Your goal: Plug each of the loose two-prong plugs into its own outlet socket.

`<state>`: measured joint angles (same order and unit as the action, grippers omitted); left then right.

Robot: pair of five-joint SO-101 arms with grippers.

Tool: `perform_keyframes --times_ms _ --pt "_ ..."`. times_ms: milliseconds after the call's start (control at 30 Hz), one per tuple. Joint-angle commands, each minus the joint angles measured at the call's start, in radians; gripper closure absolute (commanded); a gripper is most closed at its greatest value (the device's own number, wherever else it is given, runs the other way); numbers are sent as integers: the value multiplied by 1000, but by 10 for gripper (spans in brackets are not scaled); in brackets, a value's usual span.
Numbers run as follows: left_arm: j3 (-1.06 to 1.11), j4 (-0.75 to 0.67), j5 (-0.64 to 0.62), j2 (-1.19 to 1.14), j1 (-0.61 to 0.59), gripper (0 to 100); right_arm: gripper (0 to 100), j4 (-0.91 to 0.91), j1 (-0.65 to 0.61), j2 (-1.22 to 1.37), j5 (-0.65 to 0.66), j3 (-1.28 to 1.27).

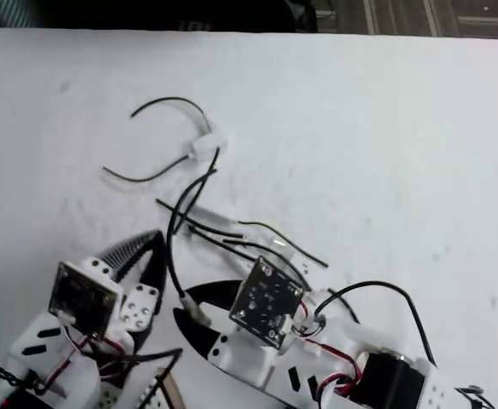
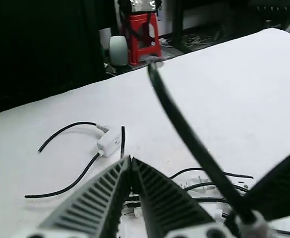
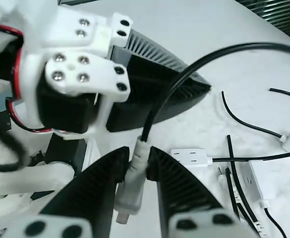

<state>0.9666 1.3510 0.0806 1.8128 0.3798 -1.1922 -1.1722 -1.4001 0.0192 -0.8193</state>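
My right gripper (image 3: 135, 163) is shut on a white two-prong plug (image 3: 130, 184), whose black cable (image 3: 194, 64) arcs away over the table. In the high view this gripper (image 1: 189, 313) points left near the front edge, with the plug (image 1: 195, 312) between its black fingers. My left gripper (image 1: 157, 238) is just beside it, ribbed fingers (image 2: 154, 191) shut with nothing between them. A white outlet socket (image 3: 189, 157) lies on the table close behind the held plug. Farther back, a plug and socket pair (image 1: 204, 145) is joined together.
Several loose black leads with small white ends (image 1: 274, 247) lie tangled mid-table between the arms and the joined pair (image 2: 110, 141). Another white block (image 3: 256, 182) lies beside the socket. The white table (image 1: 385, 128) ends at a dark back edge, with a red stool (image 2: 144, 29) beyond.
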Motion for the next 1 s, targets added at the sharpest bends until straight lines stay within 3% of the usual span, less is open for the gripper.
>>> perform_keyframes --times_ms 0,600,967 --pt "2 5 34 4 68 977 982 22 -7 -1 -6 -11" --pt "55 12 149 2 285 977 982 24 -8 2 -6 -61" --pt "54 26 218 4 255 978 982 44 -5 1 -6 -98"
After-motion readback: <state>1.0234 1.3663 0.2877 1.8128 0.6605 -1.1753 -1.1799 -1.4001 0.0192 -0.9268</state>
